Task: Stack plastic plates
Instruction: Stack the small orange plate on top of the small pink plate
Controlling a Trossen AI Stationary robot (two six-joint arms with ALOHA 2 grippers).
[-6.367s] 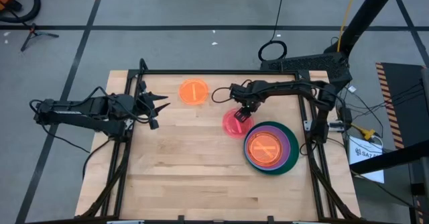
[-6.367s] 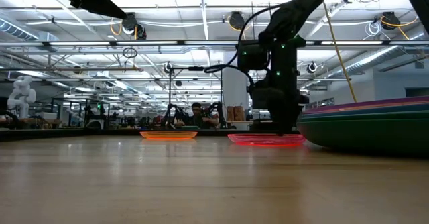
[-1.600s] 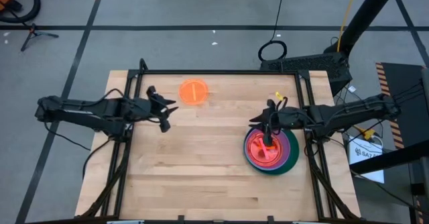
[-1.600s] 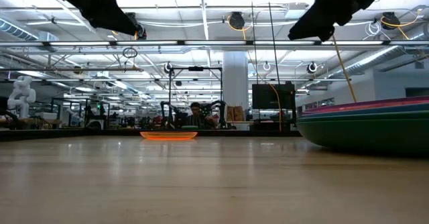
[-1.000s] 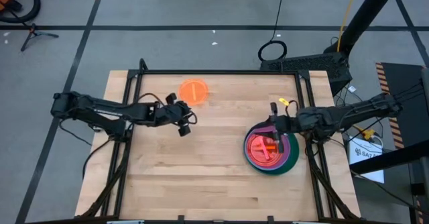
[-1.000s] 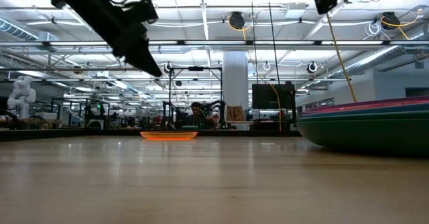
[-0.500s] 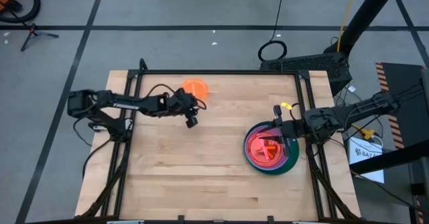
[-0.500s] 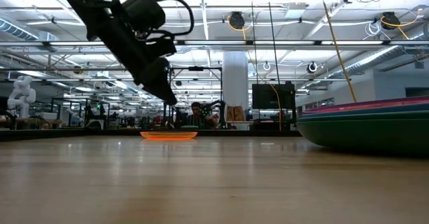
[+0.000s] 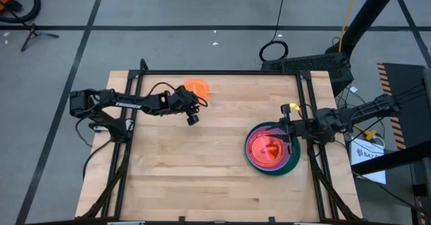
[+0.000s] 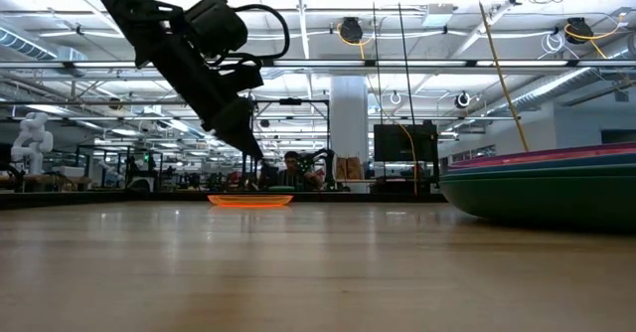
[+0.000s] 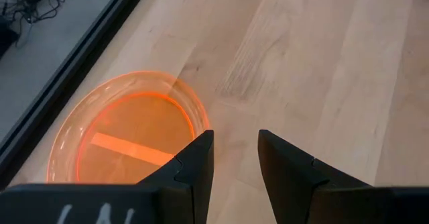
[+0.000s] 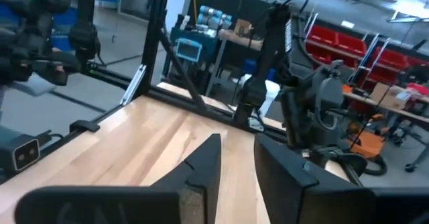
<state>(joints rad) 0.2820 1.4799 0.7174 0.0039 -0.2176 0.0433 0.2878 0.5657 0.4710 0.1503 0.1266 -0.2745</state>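
A small translucent orange plate [image 9: 196, 88] lies flat on the table near the far edge and also shows in the left wrist view [image 11: 127, 140] and the low view [image 10: 250, 200]. My left gripper [image 9: 192, 119] hangs open just to the near side of it, slanting down, with nothing between its fingers [image 11: 234, 143]. At the right, a stack of plates [image 9: 271, 149] stands on a large dark green one [image 9: 291, 163], with a pink plate [image 9: 266, 147] on top. My right gripper [image 9: 285, 126] is open and level at the stack's far right rim, holding nothing [image 12: 236, 147].
A black frame rail [image 9: 215, 72] runs along the table's far edge, with more rails down both sides. The wooden table top [image 9: 195, 178] lies bare in the middle and near part. In the low view the stack [image 10: 542, 183] fills the right side.
My left gripper has swung toward the table's far right and come down, ending just near of the orange plate. My right gripper has moved toward the table's right edge, up to the right rim of the stack, and has turned a lot. The pink plate has gone from the table onto the stack; the other plates have kept still.
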